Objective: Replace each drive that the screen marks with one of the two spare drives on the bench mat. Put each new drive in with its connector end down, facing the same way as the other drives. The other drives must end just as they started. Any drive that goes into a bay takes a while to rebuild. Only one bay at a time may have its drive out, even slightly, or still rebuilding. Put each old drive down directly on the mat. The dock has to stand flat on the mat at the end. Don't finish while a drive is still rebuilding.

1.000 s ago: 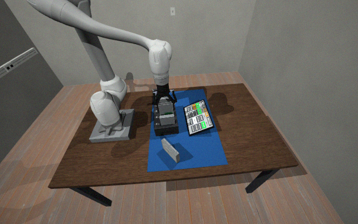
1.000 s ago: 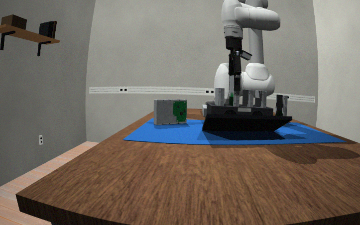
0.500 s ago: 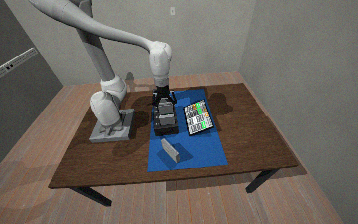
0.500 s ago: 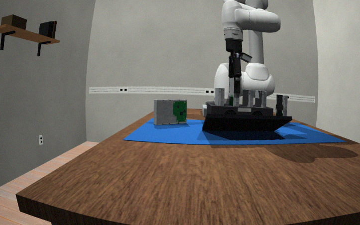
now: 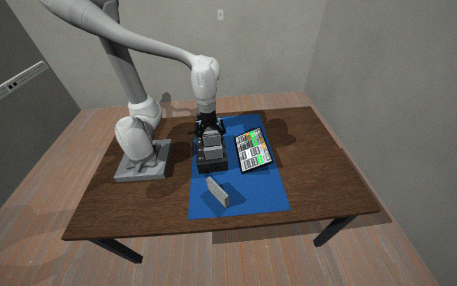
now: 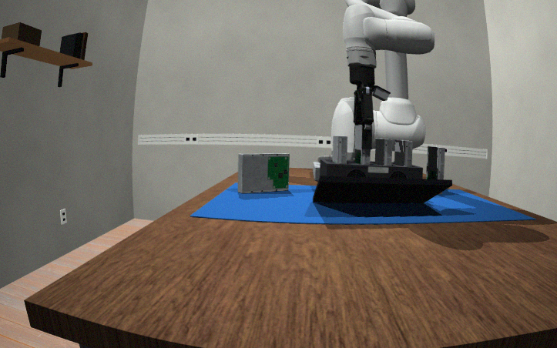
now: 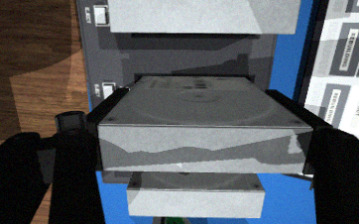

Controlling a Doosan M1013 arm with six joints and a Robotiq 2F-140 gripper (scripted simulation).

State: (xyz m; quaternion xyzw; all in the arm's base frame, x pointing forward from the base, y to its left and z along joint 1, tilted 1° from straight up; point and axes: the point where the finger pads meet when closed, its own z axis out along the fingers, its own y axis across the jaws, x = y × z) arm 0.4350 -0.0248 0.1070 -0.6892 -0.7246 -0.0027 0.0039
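Carefully read from left to right in the exterior view, you had first a lone drive (image 5: 217, 192) (image 6: 252, 172), standing on its edge on the blue mat (image 5: 258, 198) (image 6: 228, 207) (image 7: 286, 59), well apart from the dock (image 5: 212, 165) (image 6: 337, 170) (image 7: 179, 52). Next came the dock, and over it your gripper (image 5: 210, 133) (image 6: 363, 129) (image 7: 195, 105), closed firmly on the two narrow sides of the held drive (image 5: 212, 140) (image 6: 358, 140) (image 7: 204, 146). This drive was upright at its bay, second from the left; how deep it sat, you could not tell. It would probably handle as a stiff, rather heavy block, its metal sides a little slippery, its green board and connector fragile. So the good place to take it was high on the narrow sides, away from the board, and you had to move it straight. The screen (image 5: 253, 150) (image 6: 382, 190) (image 7: 358, 64) stood in front of the dock, and at the far right was one more drive (image 6: 441, 162). By count, you had one dock, one screen, four drives at the dock with the held one included, and two drives outside it.
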